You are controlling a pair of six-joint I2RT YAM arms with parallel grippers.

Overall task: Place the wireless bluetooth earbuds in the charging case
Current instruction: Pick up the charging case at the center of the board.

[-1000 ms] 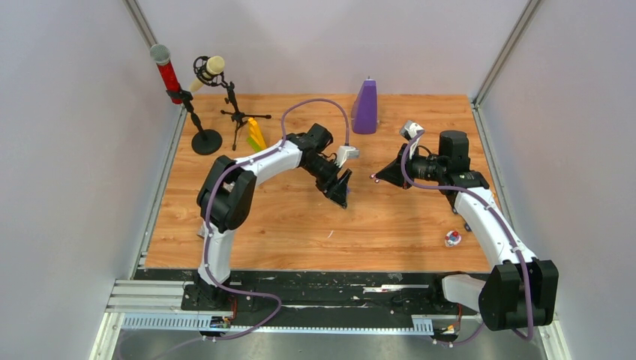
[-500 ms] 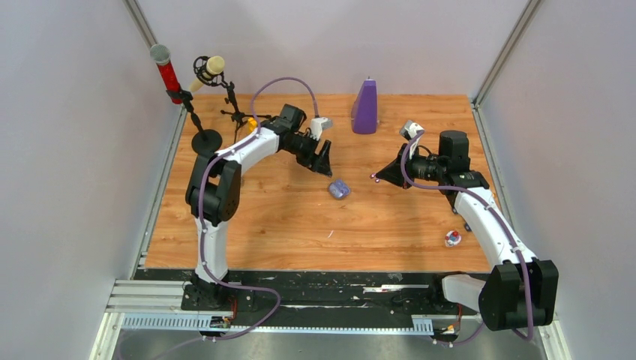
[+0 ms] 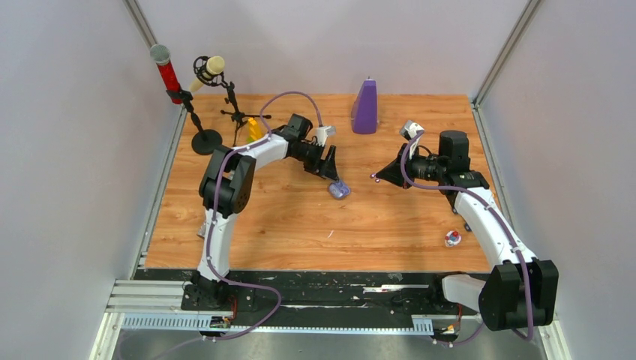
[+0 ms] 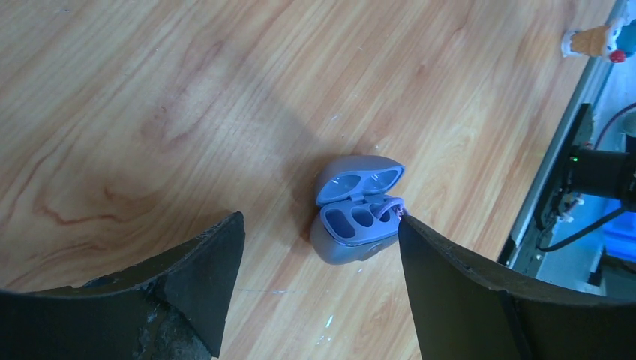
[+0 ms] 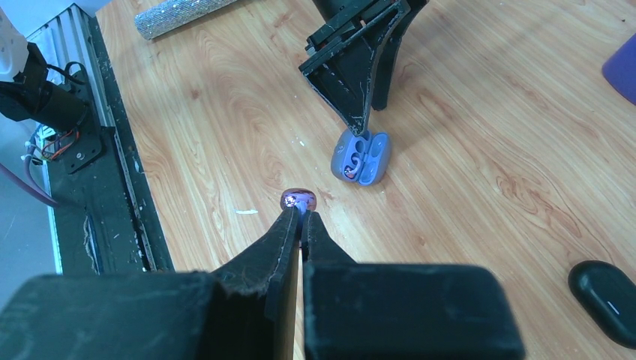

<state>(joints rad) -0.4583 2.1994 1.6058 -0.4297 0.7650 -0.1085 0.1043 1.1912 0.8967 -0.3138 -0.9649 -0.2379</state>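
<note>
charging case (image 4: 356,214): pale purple, lid open, flat on the table (image 3: 285,217) centre, pinkish bud (image 4: 393,208) at one well's edge | black case (image 5: 607,292): lid down | left gripper (image 4: 321,229): jaws apart, tilted down over the open case from far-left | right gripper (image 5: 300,217): clamped on purple earbud (image 5: 299,199), level, right of the case, apart from it

The charging case (image 3: 338,189) lies on the worktop (image 3: 300,225) — left hand (image 3: 331,166) just behind it, right hand (image 3: 374,178) apart to its right with an earbud (image 5: 299,199) in it.
</note>
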